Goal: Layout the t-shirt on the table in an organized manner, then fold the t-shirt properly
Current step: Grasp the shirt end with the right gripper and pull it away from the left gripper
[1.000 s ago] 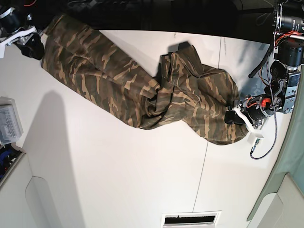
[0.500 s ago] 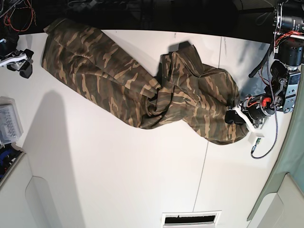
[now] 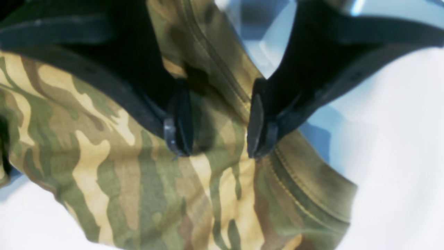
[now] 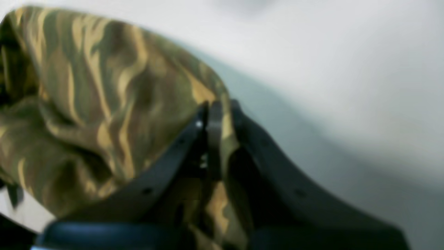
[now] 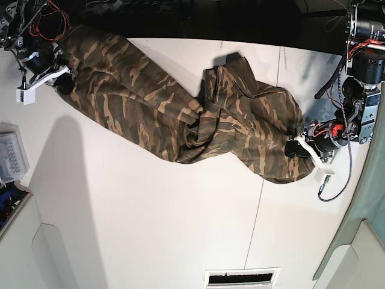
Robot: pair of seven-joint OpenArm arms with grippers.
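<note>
1. We see the shirt (image 5: 198,120) lying bunched on the white bench (image 5: 150,217), stretched in a long band from the far left corner to the right side of the base view.
2. Its middle is crumpled into thick folds, and the part on the right forms a rounded heap.
3. Our left tool (image 3: 213,130) sits at the right end of the shirt in the base view (image 5: 299,146). In the left wrist view its jaws stand spread, one on each side of a stitched hem, with cloth filling the gap between them. The pads (image 3: 256,125) do not press together, and we cannot tell whether they touch the cloth.
4. Our right tool (image 4: 215,114) is at the far left end of the shirt in the base view (image 5: 59,78). In the right wrist view, which is blurred, its jaws are pressed together and pinch a fold of the shirt's edge.
5. A thin dark seam (image 5: 264,180) crosses the bench, passing under the shirt's right part.
</note>
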